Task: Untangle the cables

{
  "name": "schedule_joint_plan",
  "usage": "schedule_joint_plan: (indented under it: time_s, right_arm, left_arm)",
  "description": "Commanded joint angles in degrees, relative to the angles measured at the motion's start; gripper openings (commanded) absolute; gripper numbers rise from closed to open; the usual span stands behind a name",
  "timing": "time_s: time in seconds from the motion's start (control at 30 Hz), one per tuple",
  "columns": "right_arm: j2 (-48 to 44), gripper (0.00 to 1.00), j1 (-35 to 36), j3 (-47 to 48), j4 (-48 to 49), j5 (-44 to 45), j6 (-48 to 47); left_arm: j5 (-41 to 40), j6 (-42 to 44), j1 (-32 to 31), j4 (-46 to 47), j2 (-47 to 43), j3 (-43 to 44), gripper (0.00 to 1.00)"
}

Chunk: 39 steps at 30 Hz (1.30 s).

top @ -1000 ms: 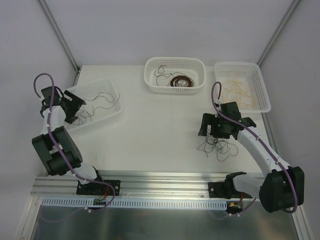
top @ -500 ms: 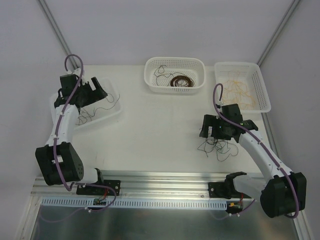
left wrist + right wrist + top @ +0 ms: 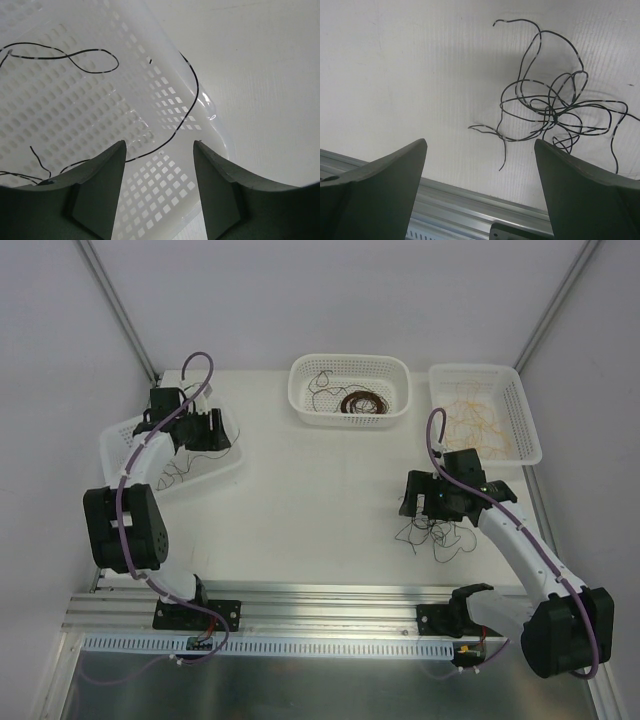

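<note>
A loose clump of thin black cables (image 3: 436, 535) lies on the white table at the right, also seen in the right wrist view as cables (image 3: 555, 114) spread in loops. My right gripper (image 3: 430, 504) hovers just above and behind the clump, open, with nothing between its fingers (image 3: 395, 180). My left gripper (image 3: 212, 428) is over the right end of the left basket (image 3: 118, 443), open and empty (image 3: 159, 146). Black strands (image 3: 90, 52) lie in that basket, and one strand (image 3: 192, 85) runs across its wall.
A middle basket (image 3: 300, 390) at the back holds black and brown cables (image 3: 360, 402). The right basket (image 3: 528, 430) holds yellow-tan cables (image 3: 478, 415). An aluminium rail (image 3: 320, 600) runs along the near table edge. Frame posts stand at the back corners.
My left arm has swung up and rightward, from the left basket's left end to its right end, its jaws widening and then narrowing. The right arm has stayed almost still.
</note>
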Motion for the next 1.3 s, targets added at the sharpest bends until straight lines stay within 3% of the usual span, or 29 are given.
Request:
schedule_joint_plan:
  time_s: [0.0,0.3,0.63,0.83,0.87,0.93,1.27]
  right_arm:
    - [-1.3,0.94,0.3,0.0,-1.4,1.1,0.5]
    - [-0.2,0.94,0.4,0.6,-1.6,1.6,0.5]
    - [0.7,0.94,0.5,0.9,-1.5,2.0,0.6]
    - [1.4,0.94,0.5,1.0,-1.3,1.9,0.5]
    - [1.4,0.94,0.5,1.1,-1.3,1.9,0.5]
    - [1.4,0.94,0.6,1.2,-1.3,1.9,0.5]
    - [0.8,0.94,0.6,1.4,-1.6,2.3,0.2]
  left_arm:
    - [3.7,5.5,-1.6,0.1,1.5,2.7,0.56]
    - [4.0,7.3,-2.3,-0.5,6.5,4.8,0.52]
    - [9.3,8.3,-2.5,-1.4,8.9,4.9,0.24]
    - [11.7,8.6,-2.6,-1.6,9.1,4.7,0.15]
    - [11.9,8.7,-2.6,-1.9,8.9,4.8,0.06]
    - [11.9,8.6,-2.6,-2.0,8.4,4.9,0.00]
    - [13.5,8.0,-2.6,-2.7,2.0,7.4,0.00]
